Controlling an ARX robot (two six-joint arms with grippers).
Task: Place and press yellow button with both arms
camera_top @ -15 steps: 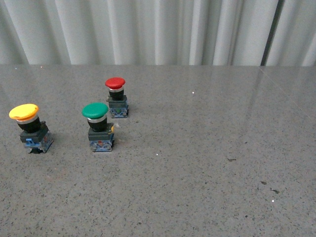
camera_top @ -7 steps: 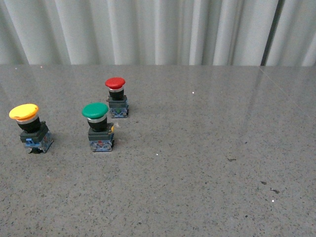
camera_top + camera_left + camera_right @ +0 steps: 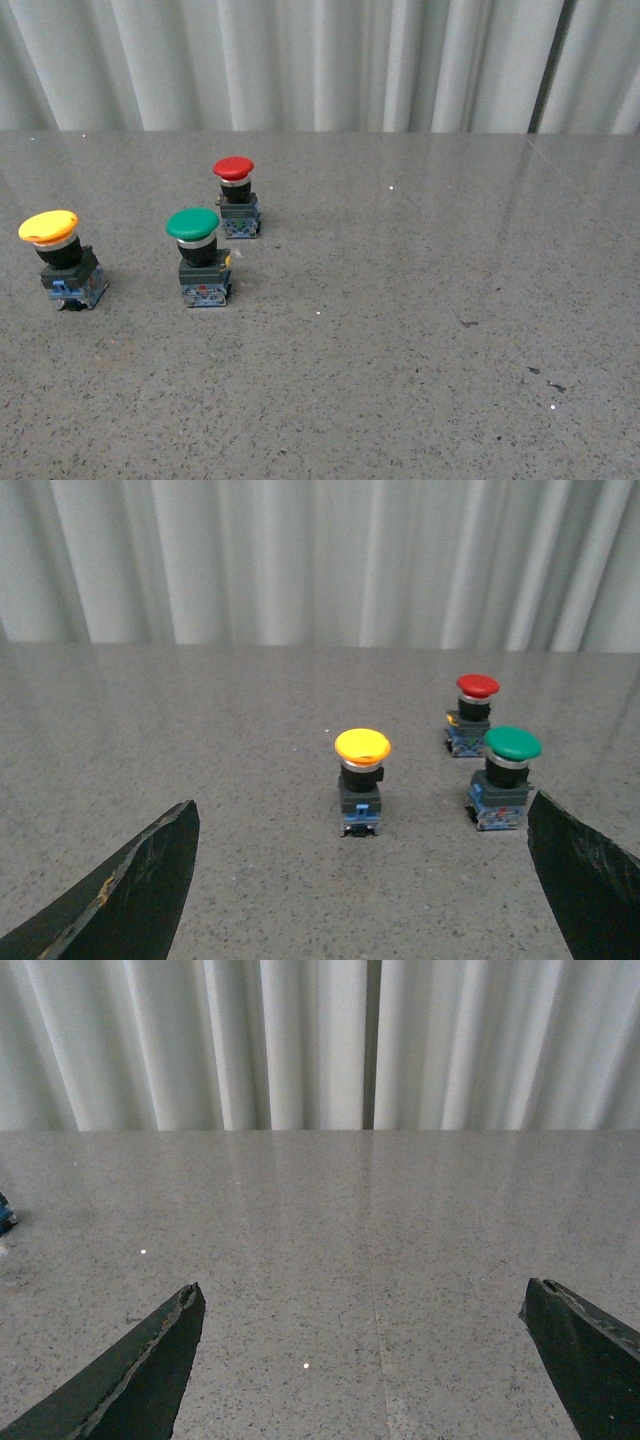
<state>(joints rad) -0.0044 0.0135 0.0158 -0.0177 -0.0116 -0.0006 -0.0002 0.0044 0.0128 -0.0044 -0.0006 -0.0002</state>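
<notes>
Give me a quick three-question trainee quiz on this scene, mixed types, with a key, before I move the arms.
1. True or false: in the front view, the round yellow-capped push-button stands furthest left on the grey speckled table.
2. Which stands furthest from the robot? A green-capped push-button; B red-capped push-button; C yellow-capped push-button.
3. Fill in: the left gripper is ___, holding nothing.
Key: 1 true; 2 B; 3 open.
</notes>
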